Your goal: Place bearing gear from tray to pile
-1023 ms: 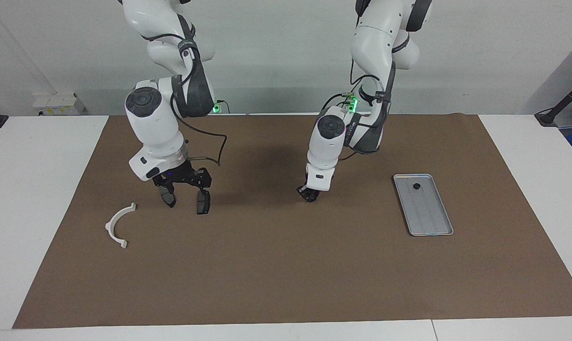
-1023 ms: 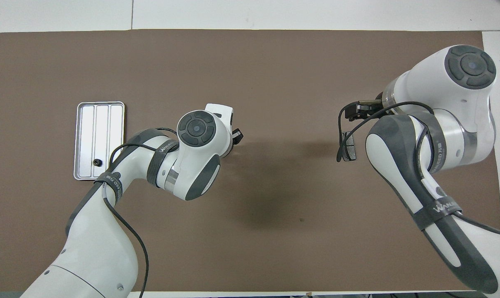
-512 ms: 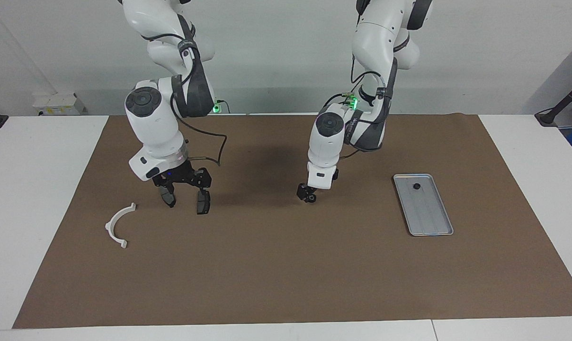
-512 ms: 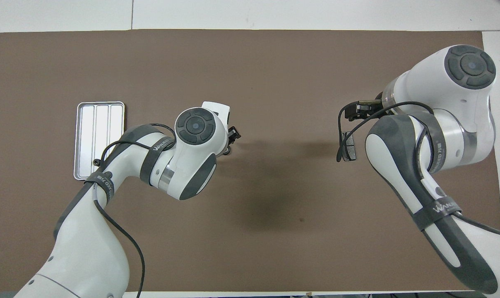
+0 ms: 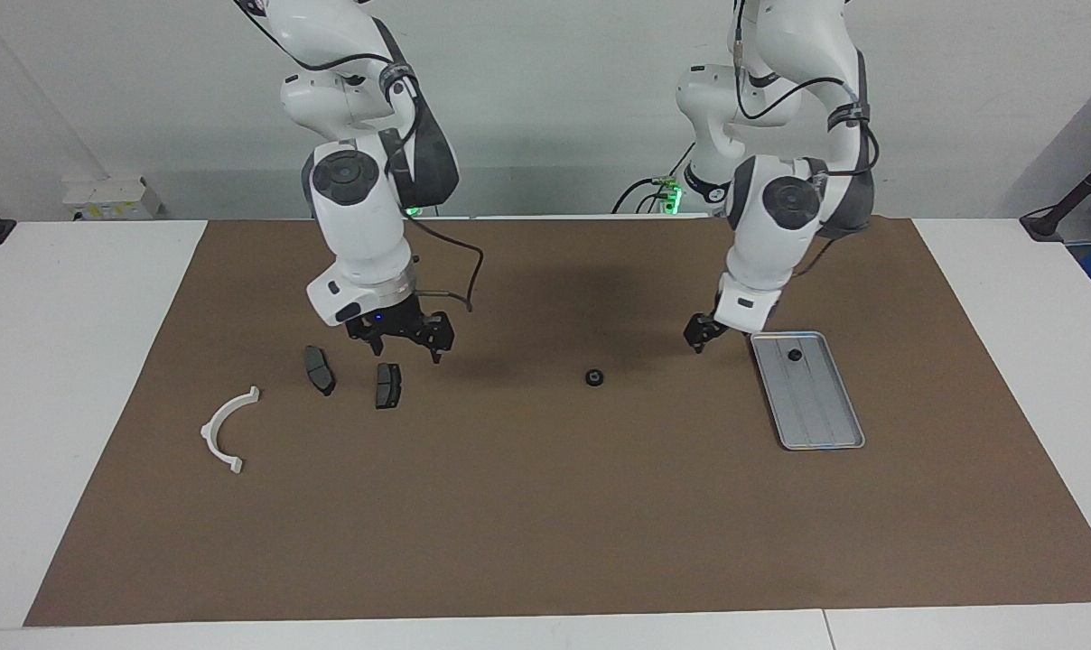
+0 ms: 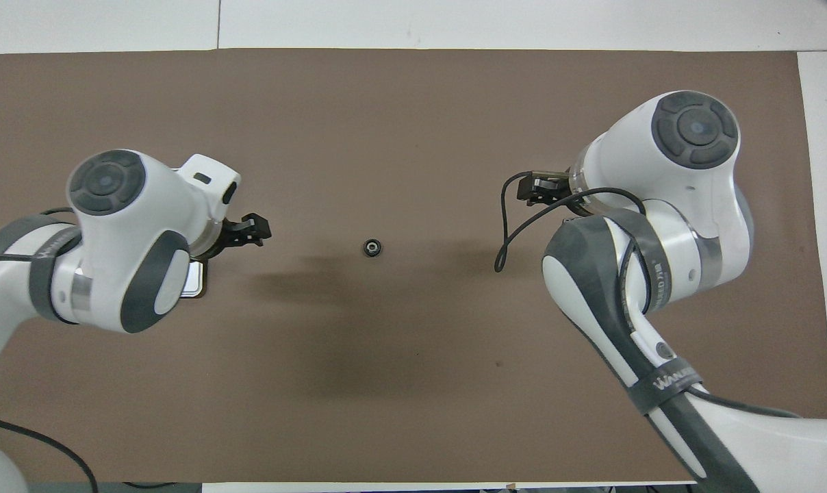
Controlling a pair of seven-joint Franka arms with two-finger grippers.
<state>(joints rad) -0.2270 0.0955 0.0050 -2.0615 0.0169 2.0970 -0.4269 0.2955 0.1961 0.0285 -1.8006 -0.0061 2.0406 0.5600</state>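
A small black bearing gear point(image 5: 593, 376) lies alone on the brown mat mid-table, also in the overhead view point(image 6: 371, 247). A second gear point(image 5: 794, 355) lies in the silver tray point(image 5: 816, 411), at the end nearer the robots. My left gripper point(image 5: 699, 336) is open and empty, low over the mat beside that end of the tray; it also shows in the overhead view point(image 6: 261, 229). The pile is a white arc point(image 5: 228, 430) and two dark brake pads point(image 5: 318, 370) point(image 5: 387, 385). My right gripper point(image 5: 403, 348) is open and empty well above the mat beside the pads.
The brown mat point(image 5: 545, 506) covers most of the white table. In the overhead view the left arm hides nearly all of the tray, leaving a corner point(image 6: 194, 287), and the right arm hides the pile.
The left gripper let the gear go on the mat mid-table and swung back beside the tray. The right gripper shifted toward the table's middle.
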